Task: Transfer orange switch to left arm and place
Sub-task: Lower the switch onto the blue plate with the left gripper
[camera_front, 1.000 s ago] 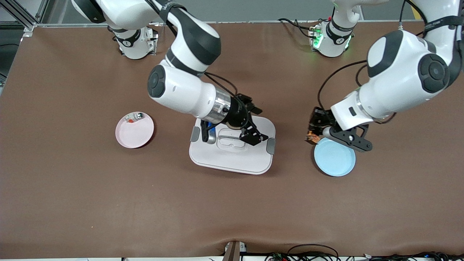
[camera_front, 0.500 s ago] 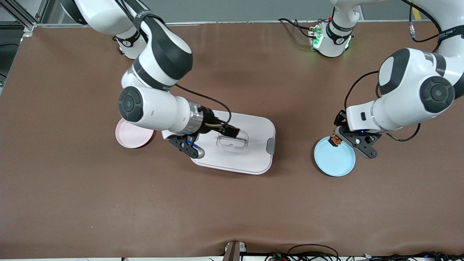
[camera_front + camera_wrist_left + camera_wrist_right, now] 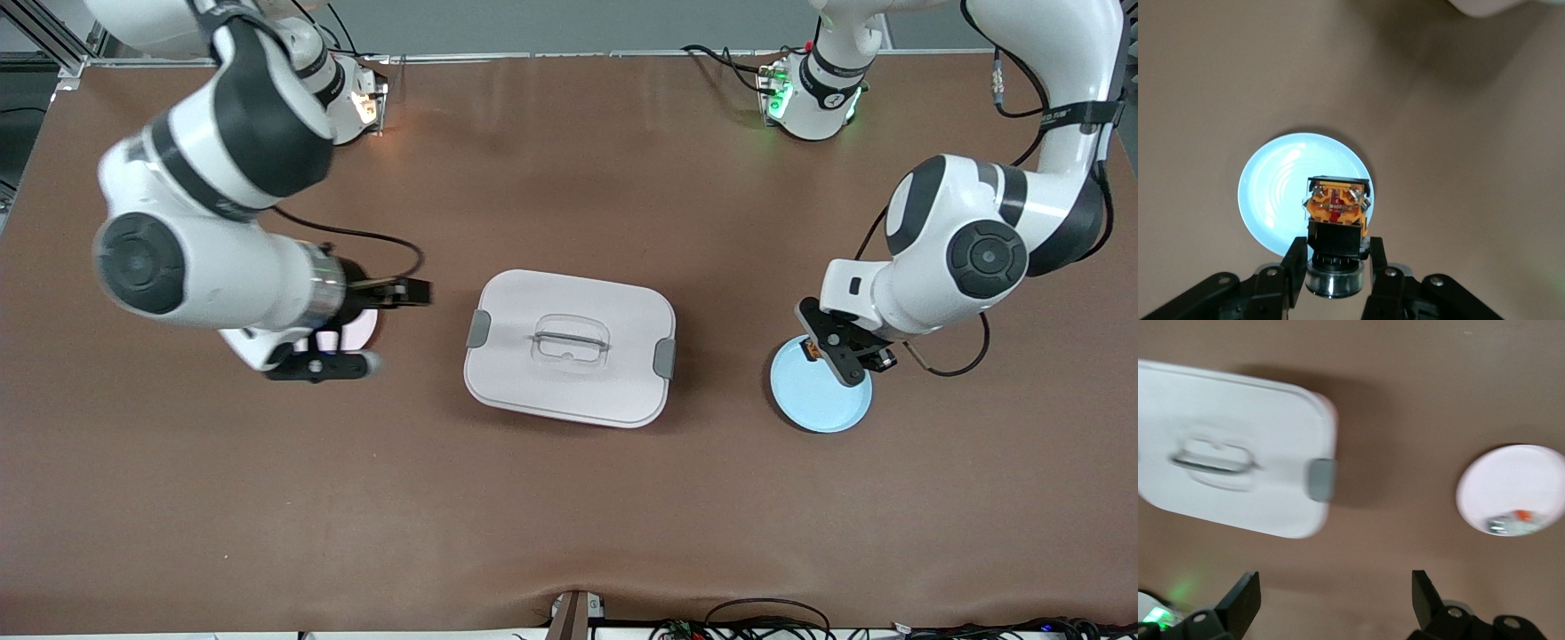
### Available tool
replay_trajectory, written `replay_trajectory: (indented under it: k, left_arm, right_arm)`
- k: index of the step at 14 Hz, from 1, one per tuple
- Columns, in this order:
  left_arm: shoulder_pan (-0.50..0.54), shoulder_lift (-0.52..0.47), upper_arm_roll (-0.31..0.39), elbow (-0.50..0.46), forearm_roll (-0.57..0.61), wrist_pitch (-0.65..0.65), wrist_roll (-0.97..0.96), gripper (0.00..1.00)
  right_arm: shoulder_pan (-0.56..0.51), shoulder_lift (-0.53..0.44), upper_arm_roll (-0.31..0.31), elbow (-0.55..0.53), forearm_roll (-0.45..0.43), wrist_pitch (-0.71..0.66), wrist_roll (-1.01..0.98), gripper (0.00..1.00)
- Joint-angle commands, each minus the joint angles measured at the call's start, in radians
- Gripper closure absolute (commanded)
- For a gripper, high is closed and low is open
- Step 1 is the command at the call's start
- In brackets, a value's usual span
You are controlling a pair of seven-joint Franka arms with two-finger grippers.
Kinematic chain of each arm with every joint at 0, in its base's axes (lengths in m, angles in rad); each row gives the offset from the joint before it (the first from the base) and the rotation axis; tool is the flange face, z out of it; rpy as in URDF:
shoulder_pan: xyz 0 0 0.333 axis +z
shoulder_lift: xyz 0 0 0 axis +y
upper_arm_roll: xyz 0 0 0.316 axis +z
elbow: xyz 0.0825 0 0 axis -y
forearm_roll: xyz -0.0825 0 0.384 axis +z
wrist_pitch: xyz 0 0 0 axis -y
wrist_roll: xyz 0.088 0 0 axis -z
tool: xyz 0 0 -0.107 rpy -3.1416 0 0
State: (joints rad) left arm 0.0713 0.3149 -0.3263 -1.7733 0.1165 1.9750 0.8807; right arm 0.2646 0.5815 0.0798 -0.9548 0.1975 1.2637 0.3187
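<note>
Since a second ago, my right gripper (image 3: 324, 356) has swung off the box (image 3: 569, 347) to the pink plate (image 3: 1511, 490), fingers spread and empty. My left gripper (image 3: 1336, 260) pinches the orange switch (image 3: 1337, 212), a black boxy body with an orange face, over the glossy light-blue plate (image 3: 1268, 193) at its twelve o'clock rim. What looks like a small grey-and-clear part (image 3: 1511, 522) lies in the pink plate.

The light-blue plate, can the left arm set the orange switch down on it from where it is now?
Probably yes: the left gripper, shut on the orange switch, hangs right over the light-blue plate, with nothing between.
</note>
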Motion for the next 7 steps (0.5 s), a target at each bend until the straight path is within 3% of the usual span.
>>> replay_trajectory:
  k: [1, 4, 7]
  left_arm:
    - [0.053, 0.000, -0.005, -0.075, 0.018, 0.100, 0.195, 1.00]
    - [0.103, -0.002, -0.005, -0.159, 0.018, 0.201, 0.317, 1.00]
    - [0.119, 0.010, -0.004, -0.215, 0.018, 0.296, 0.342, 1.00]
  right_arm:
    - [-0.054, -0.041, 0.015, -0.015, -0.111, -0.105, -0.148, 0.00]
    - [-0.117, -0.060, 0.015, -0.015, -0.173, -0.206, -0.155, 0.00]
    - [-0.162, -0.061, 0.014, -0.015, -0.176, -0.294, -0.147, 0.00]
